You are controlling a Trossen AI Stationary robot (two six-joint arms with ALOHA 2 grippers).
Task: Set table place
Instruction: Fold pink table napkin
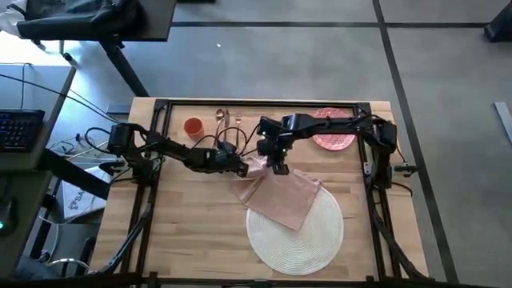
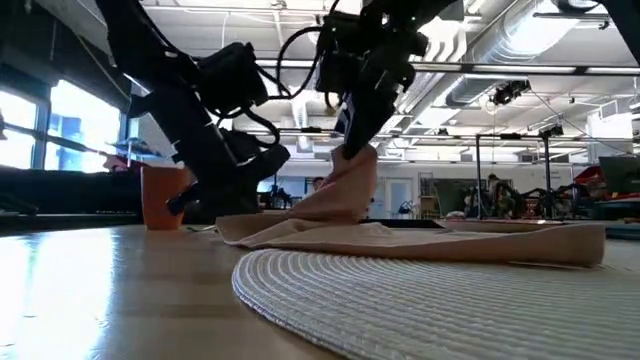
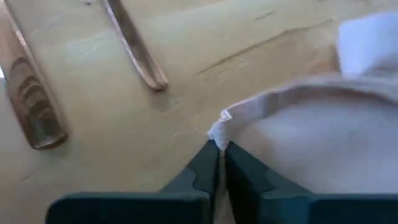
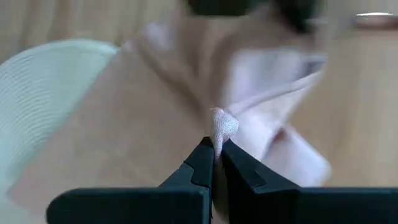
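Note:
The beige-pink napkin [image 1: 280, 196] lies crumpled on the table [image 1: 184, 240], its near part resting on the round white placemat [image 1: 294, 230]. My left gripper [image 1: 242, 169] is shut on the napkin's far-left end, low by the wood. My right gripper [image 1: 278, 166] is shut on a raised peak of the cloth [image 2: 352, 175]. The orange-red cup [image 1: 193, 126] and gold cutlery [image 1: 226, 118] stand far left of centre. The red-patterned plate [image 1: 334, 133] lies at the far right, partly under my right arm. My left gripper pinches a hemmed corner of the napkin [image 3: 219, 127] between its two fingertips. It comes nearly level from the table's left, close above the wood. The cloth beyond the corner lies slack on the table. My right gripper pinches a small bunched tip of the napkin [image 4: 221, 124] between its fingertips, coming from above and pointing down. That tip is lifted into a peak [image 2: 355, 165], while the rest of the cloth slopes down onto the table and the placemat [image 4: 50, 81].
Two pieces of cutlery [image 3: 134, 43] [image 3: 28, 93] lie on the wood just beyond my left gripper. Black frame bars [image 1: 152, 192] run along the table's left and right sides. Bare wood shows at the near left.

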